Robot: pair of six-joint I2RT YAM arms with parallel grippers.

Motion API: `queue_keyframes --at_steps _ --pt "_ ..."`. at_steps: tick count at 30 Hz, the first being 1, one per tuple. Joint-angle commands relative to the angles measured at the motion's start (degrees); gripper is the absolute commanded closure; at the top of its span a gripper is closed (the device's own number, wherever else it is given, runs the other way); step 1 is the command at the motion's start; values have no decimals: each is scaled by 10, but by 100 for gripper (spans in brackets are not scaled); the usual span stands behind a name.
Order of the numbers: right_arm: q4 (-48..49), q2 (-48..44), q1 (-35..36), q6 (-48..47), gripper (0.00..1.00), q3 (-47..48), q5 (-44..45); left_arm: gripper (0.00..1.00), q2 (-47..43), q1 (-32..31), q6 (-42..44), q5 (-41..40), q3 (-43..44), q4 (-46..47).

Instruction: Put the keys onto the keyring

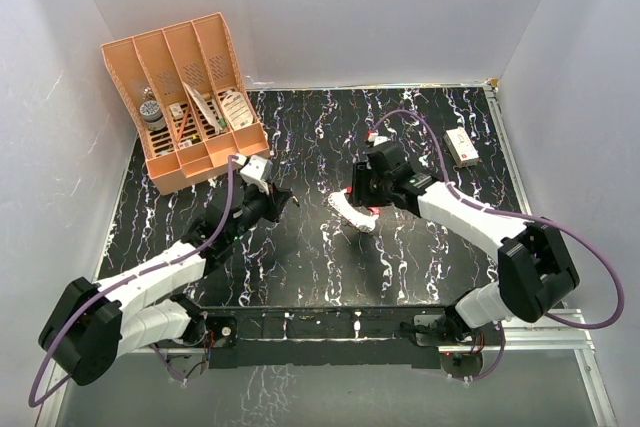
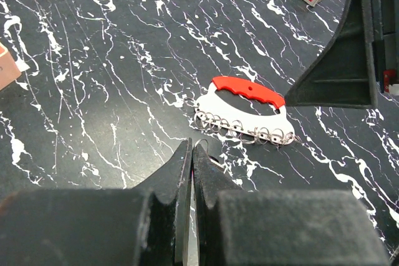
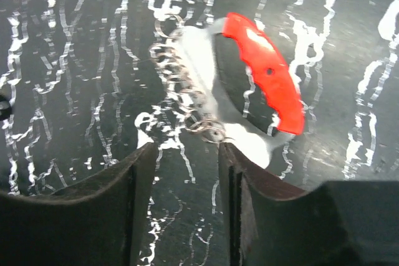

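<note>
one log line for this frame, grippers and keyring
left gripper shut, contents unclear | right gripper open at keyring end | keyring flat on table

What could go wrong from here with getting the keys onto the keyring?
1. The keyring appears unheld: the right gripper is open at its end, so a nudge could slide it away.
2. Its wire rings are small and bunched together, so the left gripper, its fingers nearly shut, may miss or snag them. Whether those fingers hold a key can't be told.
</note>
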Motion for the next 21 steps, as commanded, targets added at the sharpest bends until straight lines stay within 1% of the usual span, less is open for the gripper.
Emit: queue_keyframes --at_steps 1,8,16,21 --pt "-31 -3 -15 35 54 -11 8 100 11 -1 -11 30 25 32" --pt "6 21 -16 35 51 -29 -23 100 25 -1 -20 46 28 41" --pt "19 89 -16 36 53 7 -50 100 19 -1 -18 41 24 38" --pt "27 100 -15 44 54 16 -62 100 12 -2 -17 35 22 33"
